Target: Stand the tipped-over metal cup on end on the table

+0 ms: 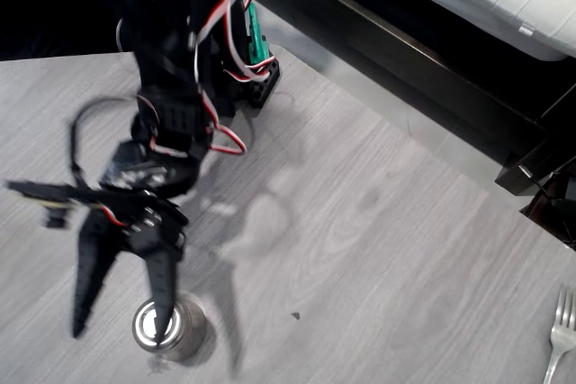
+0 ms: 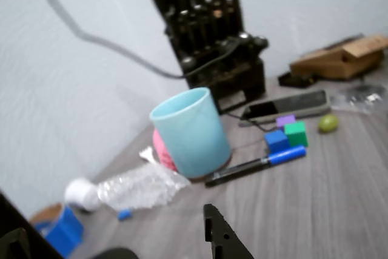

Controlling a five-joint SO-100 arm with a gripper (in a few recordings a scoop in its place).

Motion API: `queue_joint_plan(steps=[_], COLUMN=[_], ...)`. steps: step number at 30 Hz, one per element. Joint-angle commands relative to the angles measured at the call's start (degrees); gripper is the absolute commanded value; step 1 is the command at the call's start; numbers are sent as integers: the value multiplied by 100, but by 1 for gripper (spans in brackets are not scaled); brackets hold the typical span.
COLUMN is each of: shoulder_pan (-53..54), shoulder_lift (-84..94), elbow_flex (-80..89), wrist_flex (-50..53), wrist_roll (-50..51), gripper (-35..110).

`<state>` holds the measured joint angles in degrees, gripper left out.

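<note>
jaws [image 1: 121, 325] are spread wide, one finger above the metal cup [image 1: 169, 327] on the worktop [image 1: 378, 222]. it's light and slick, so you'd better pinch the side wall.

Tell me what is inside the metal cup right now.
In the overhead view the metal cup stands upside down on the table, base up. One finger of the open gripper is above it, hiding part of the shiny base; the inside does not show.

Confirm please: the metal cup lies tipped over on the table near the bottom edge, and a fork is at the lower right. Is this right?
Not quite. In the overhead view the metal cup stands upside down, its round base facing up, with one finger of the hand above it. It is on the table near the bottom edge, and the fork is lower right.
</note>
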<state>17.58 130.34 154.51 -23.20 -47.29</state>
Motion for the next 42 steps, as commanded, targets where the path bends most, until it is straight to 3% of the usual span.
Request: queue_joint_plan(steps=[1,2,3,11,16,19,31,35,42], shoulder_pan=[18,-18,-589,-1644,-1802,-1802,-1608,-1072,-1055], shoulder_lift=[1749,1793,1802,2312,3964,5941,5924,5924,5915], elbow_flex=[-545,-536,-431,193,1345,1995,1995,1995,1995], wrist_flex=[4474,4720,6187,6451,6565,7655,9132,9167,9167], wrist_roll=[1749,2109,3674,4983,5027,5027,5177,5203,5194], gripper=[0,0,0,0,0,0,1,1,1])
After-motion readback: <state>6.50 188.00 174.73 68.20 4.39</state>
